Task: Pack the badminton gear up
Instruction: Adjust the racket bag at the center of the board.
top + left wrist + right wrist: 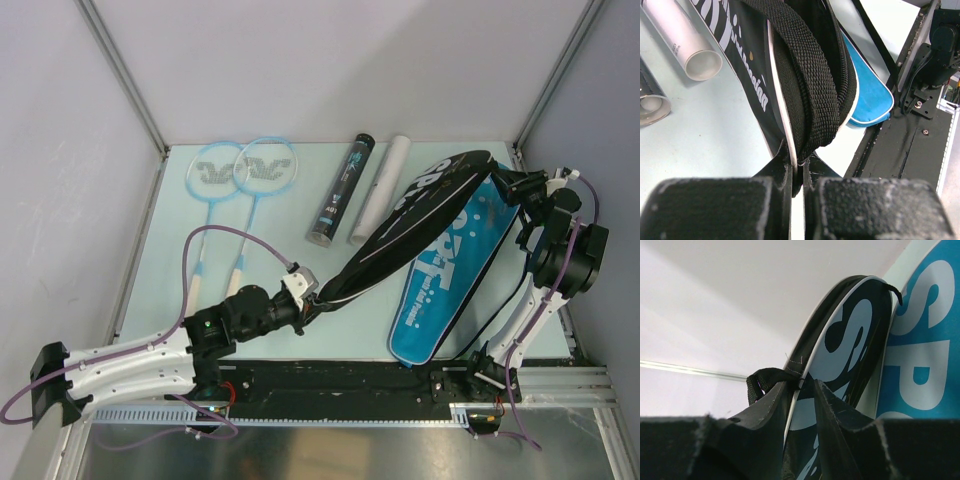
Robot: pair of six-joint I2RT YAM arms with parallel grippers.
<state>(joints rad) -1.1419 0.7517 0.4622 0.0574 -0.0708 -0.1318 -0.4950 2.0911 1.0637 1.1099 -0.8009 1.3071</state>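
Observation:
The black "SPORT" bag [420,215] hangs slanted between both grippers, partly over the blue "SPORT" bag [450,290], which lies flat at the right. My left gripper [318,297] is shut on the black bag's narrow end; the left wrist view has the white piping and webbing strap [805,90] pinched in the left gripper [801,162]. My right gripper [508,183] is part open at the wide end, its fingers [807,385] astride the edge beside a strap loop [762,380]. Two light-blue rackets [240,170] lie at the back left. A black tube [342,190] and a white tube [380,190] lie side by side mid-table.
White enclosure walls close the table at the back and sides, with metal corner posts. A black base rail [350,380] runs along the near edge. The right arm [560,260] stands against the right wall. The tubes' open ends [702,65] face the left wrist.

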